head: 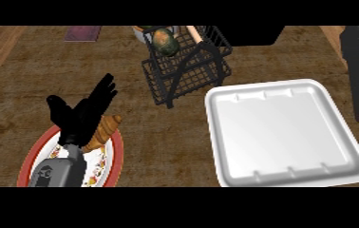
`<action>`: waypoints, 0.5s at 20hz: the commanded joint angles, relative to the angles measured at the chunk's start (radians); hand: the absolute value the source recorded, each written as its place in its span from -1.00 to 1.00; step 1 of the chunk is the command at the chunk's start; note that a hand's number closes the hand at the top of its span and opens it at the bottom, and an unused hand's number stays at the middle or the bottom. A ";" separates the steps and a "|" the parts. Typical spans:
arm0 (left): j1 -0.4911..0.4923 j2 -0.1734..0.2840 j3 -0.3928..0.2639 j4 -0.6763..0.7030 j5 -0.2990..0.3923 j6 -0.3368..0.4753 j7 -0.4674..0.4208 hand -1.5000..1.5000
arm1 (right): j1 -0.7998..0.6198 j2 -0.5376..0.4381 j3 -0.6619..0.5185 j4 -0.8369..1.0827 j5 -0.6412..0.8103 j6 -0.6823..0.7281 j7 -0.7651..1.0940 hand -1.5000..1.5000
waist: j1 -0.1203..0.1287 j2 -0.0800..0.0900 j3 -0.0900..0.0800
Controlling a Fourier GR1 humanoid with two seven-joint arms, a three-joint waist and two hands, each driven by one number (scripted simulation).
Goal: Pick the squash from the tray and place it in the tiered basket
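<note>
Already squash (164, 40) sits in tiered basket (186, 63)'s top tier; white tray (280, 134) beside it; left hand (82, 113) spread, fingers straight, over croissant (105, 128) plate (38, 148).

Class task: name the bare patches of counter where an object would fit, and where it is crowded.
Free: the counter left of the tiered basket, and the white tray, which lies bare. Crowded: the plate at lower left, where the croissant lies under the left hand.
</note>
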 commanded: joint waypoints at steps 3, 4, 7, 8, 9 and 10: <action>0.022 -0.009 -0.016 -0.014 -0.001 -0.008 -0.001 0.00 | 0.224 -0.217 -0.115 -0.158 -0.170 0.299 -0.009 -1.00 | 0.004 0.004 0.000; -0.026 -0.010 -0.003 0.004 -0.009 0.014 0.012 0.00 | 0.227 -0.253 -0.144 -0.186 -0.211 0.345 0.010 -1.00 | 0.001 0.004 0.000; -0.018 -0.052 -0.038 0.035 -0.047 0.039 -0.039 0.00 | 0.330 -0.347 -0.230 -0.191 -0.287 0.452 -0.003 -1.00 | 0.005 0.008 0.000; 0.020 -0.016 -0.022 -0.023 0.000 -0.012 0.003 0.00 | 0.317 -0.362 -0.258 -0.193 -0.303 0.439 0.024 -1.00 | 0.026 0.008 -0.001; -0.067 -0.033 -0.011 0.061 -0.019 0.019 -0.006 0.00 | 0.388 -0.385 -0.284 -0.182 -0.317 0.492 -0.045 -1.00 | 0.012 0.011 0.000; 0.033 -0.015 -0.035 -0.052 -0.021 0.000 0.001 0.00 | 0.357 -0.455 -0.321 -0.138 -0.345 0.534 -0.006 -1.00 | 0.028 0.008 0.000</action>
